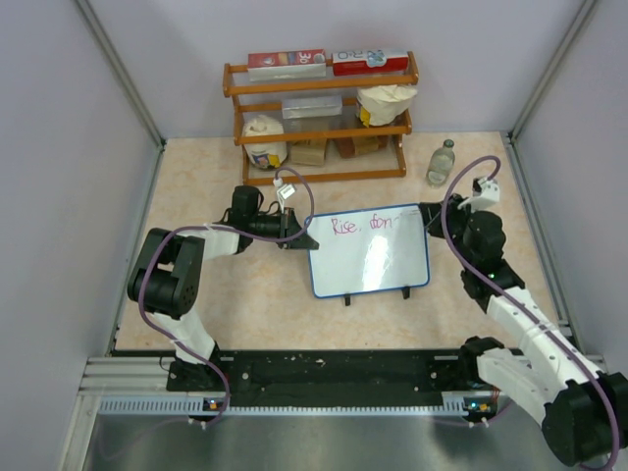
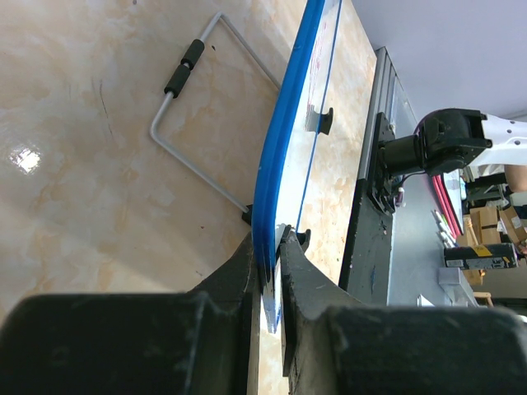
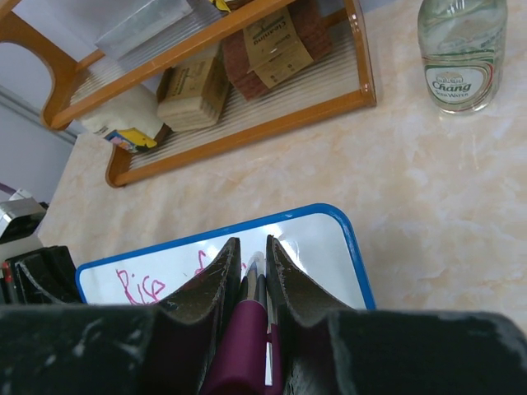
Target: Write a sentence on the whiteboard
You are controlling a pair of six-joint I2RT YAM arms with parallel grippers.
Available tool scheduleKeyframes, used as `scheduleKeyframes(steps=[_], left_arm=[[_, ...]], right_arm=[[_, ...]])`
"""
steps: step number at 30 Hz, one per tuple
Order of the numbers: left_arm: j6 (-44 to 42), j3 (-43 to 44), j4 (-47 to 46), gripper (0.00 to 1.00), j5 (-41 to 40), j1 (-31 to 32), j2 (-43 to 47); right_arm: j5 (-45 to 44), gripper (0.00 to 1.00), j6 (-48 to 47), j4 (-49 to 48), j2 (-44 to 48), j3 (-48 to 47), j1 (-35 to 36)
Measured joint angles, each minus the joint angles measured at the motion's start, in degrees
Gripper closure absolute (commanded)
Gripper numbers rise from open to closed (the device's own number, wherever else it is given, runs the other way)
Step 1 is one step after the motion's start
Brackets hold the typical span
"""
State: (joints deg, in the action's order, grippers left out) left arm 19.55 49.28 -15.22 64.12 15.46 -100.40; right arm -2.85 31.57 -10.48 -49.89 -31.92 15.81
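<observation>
The small glossy whiteboard with a blue frame (image 1: 378, 265) sits mid-table. The thin pink marker sentence (image 1: 361, 225) reads only "Rise, don" (the remainder, I judge, is left to write). The left gripper (image 2: 270, 243) pinches the board's edge. The right gripper (image 3: 253, 251) clamps a magenta marker pen (image 3: 239, 346). The orange wooden shelf rack (image 1: 324, 90) holds boxes and bags; I cannot tell what is in the clear glass bottle (image 1: 442, 162).

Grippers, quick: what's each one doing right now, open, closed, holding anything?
Left gripper: closed on the whiteboard, at its blue frame edge.
Right gripper: closed on a purple marker.
</observation>
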Motion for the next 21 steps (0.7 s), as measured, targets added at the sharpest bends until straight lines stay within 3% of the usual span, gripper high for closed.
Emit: scheduleKeyframes(steps=[21], left_arm=[[0.0, 0.0, 0.0, 1.00, 0.0, 0.0, 0.0]], right_arm=[[0.0, 1.00, -0.5, -0.4, -3.4, 0.0, -0.4]])
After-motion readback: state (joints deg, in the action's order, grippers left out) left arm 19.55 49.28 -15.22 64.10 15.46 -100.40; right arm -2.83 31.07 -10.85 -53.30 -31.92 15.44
